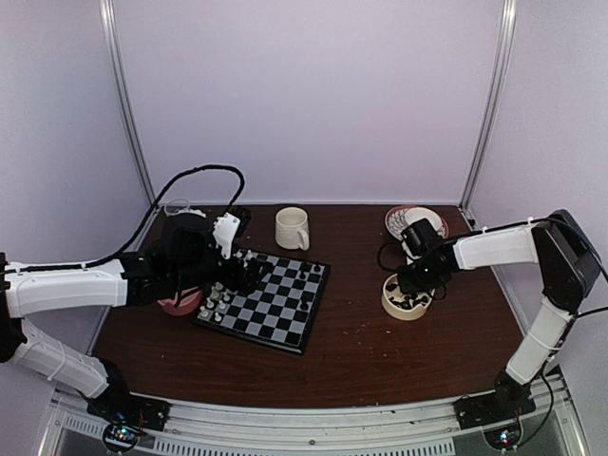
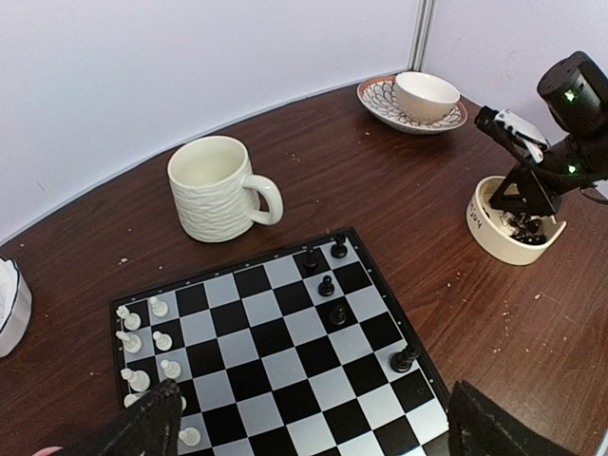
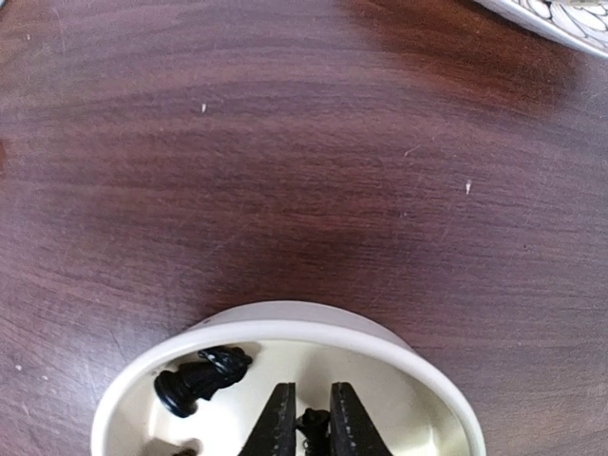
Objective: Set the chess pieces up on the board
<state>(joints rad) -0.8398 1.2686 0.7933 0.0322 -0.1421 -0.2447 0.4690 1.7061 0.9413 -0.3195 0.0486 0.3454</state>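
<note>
The board lies left of centre, with white chess pieces along its left side and a few black ones near its far right corner. My left gripper hovers open over the board's near edge with nothing between its fingers. My right gripper reaches down into a cream bowl. Its jaws are pressed onto a small black chess piece. A black knight lies on its side in the same bowl.
A cream mug stands behind the board. A patterned plate holding a small cup sits at the back right. A pink bowl is left of the board, under my left arm. Tent walls close in the back and sides.
</note>
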